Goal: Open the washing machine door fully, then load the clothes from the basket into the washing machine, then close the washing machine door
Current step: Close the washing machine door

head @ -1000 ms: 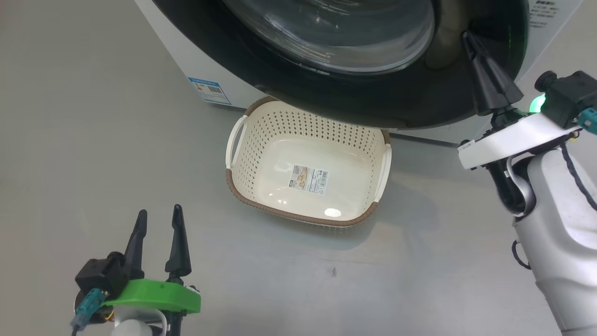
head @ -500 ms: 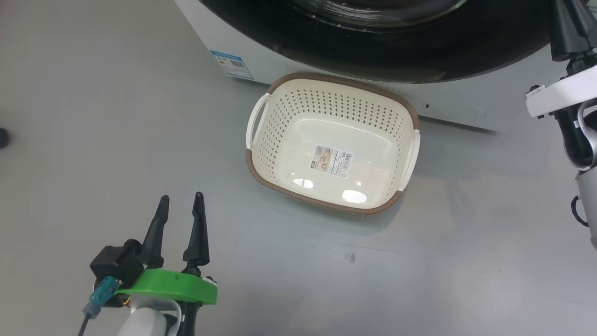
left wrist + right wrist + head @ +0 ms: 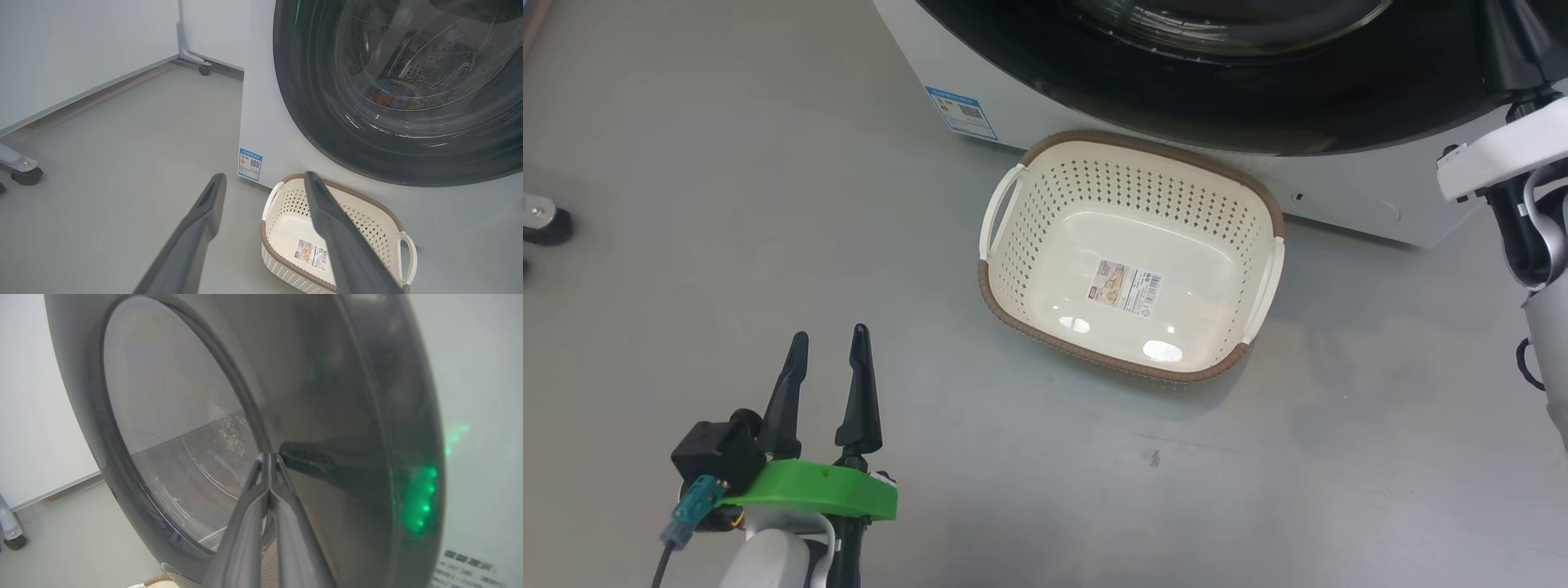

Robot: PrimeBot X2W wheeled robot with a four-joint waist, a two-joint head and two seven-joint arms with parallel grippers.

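The basket (image 3: pixel 1029 245) stands on the grey floor just in front of the washing machine (image 3: pixel 947 65), and only the label sticker lies on its floor. The washing machine door (image 3: pixel 1258 106) appears to lie against the machine's front. Through its glass bowl a blue and orange-brown patch of the clothes (image 3: pixel 386 92) shows inside the drum. My right gripper (image 3: pixel 269 457) is shut, holding nothing, its tip against the door's black ring. My left gripper (image 3: pixel 830 333) hangs open above the floor, left of the basket (image 3: pixel 286 204) and apart from it.
A caster wheel of a grey frame (image 3: pixel 543 224) sits on the floor at the far left. Another caster (image 3: pixel 204 69) stands by the white wall panels behind the machine. My right arm's white wrist (image 3: pixel 1494 155) reaches up at the right edge.
The head camera has shifted. The door's lower rim covered the basket's far rim a second ago and now stands behind it. The right gripper's tip has left the head view's top edge.
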